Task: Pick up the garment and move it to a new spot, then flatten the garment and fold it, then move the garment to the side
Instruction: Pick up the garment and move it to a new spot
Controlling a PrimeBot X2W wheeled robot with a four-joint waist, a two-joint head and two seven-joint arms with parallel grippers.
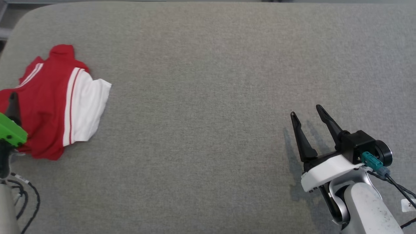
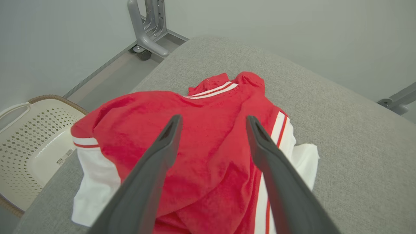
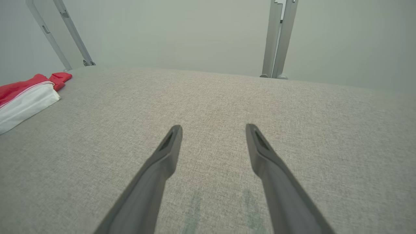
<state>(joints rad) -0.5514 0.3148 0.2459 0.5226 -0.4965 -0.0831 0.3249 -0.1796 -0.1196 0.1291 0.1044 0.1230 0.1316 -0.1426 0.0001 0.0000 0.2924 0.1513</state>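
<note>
And here's the garment (image 1: pixel 55 104), red with white side panels and thin stripes, lying rumpled at the left side of the grey table (image 1: pixel 208 81), close to its left edge. The left hand (image 2: pixel 214 120) is right over it, two dark fingers spread wide, red cloth showing between and beyond them. Nothing is pinched, and I cannot tell whether the tips touch the fabric. In the head view its green housing (image 1: pixel 9 133) and one dark finger poke in at the left border, over the garment's near corner. In the left wrist view a pale perforated basket (image 2: pixel 32 136) sits below the table's edge, beside the cloth. Over on the right, the right hand (image 1: pixel 306 110) hangs above bare table, well apart from the garment, fingers wide and empty, with soft shadows on the surface beneath.
</note>
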